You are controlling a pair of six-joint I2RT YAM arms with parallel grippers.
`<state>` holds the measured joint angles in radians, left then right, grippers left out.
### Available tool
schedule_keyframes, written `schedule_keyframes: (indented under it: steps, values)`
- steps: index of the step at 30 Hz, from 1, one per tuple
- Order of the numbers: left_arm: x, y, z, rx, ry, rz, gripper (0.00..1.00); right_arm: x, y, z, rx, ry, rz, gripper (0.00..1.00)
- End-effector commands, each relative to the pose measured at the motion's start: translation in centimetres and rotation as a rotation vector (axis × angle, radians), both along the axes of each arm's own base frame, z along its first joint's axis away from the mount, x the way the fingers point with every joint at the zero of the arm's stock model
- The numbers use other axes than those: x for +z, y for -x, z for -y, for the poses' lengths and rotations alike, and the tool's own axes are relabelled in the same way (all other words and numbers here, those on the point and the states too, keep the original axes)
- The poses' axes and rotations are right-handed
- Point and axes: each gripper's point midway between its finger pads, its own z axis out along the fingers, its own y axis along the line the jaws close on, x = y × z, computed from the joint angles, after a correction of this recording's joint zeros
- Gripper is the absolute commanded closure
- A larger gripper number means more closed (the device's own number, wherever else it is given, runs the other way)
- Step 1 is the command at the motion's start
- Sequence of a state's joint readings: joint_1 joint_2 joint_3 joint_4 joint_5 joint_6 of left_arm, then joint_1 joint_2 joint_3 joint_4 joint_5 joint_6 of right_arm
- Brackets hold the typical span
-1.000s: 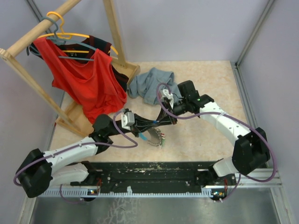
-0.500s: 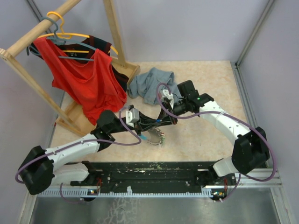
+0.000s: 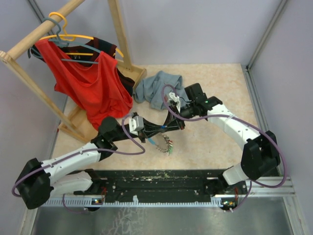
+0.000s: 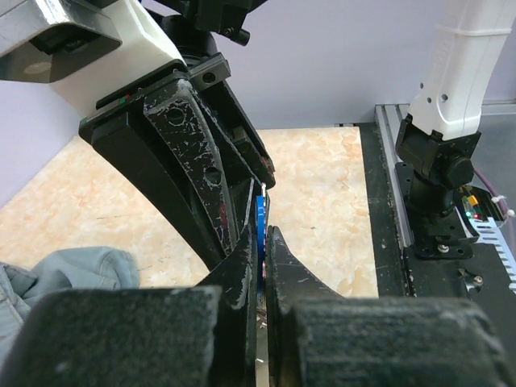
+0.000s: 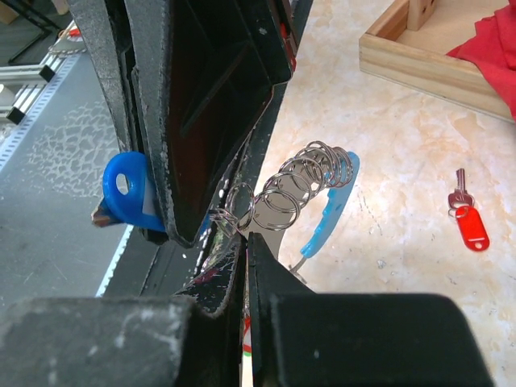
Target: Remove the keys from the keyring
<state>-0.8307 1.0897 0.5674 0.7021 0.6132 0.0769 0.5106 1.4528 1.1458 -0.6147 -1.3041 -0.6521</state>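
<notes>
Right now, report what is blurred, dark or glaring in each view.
Top external view: even, soft light, no glare, though the keyring is tiny. Left wrist view: the left hand up close is dark and soft; the table behind is crisp. Right wrist view: the right hand is blurred, the keyring's coils and red key sharp.

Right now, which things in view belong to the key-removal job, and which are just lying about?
Job:
- keyring
- blue key, pinched by the left gripper
- right gripper, shut at the keyring's metal rings
- red key, lying loose

Lying about:
- grey-blue cloth
- red garment
- wooden rack
- hangers
</notes>
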Motion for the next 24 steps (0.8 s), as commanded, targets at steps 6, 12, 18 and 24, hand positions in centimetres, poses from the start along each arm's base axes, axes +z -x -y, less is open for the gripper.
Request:
schedule_keyframes:
  steps: [6,12,18,24]
  values:
    - [2.9,0.1,-1.6,0.075,0.089,0.103,1.00,1.8,-0.9,-0.7,-0.001,-0.035,0.021,1.00]
    - [3.5,-0.6,-2.6,0.148,0.144,0.078,1.00,2.2,-1.0,-0.5,-0.003,-0.046,0.032,1.00]
    - [3.5,-1.3,-3.1,0.200,0.195,-0.013,1.00,2.7,-0.5,-0.3,0.014,-0.075,0.060,1.00]
    - [3.6,-2.0,-2.9,0.214,0.253,-0.123,1.00,3.2,-0.1,-0.1,0.015,-0.099,0.114,1.00]
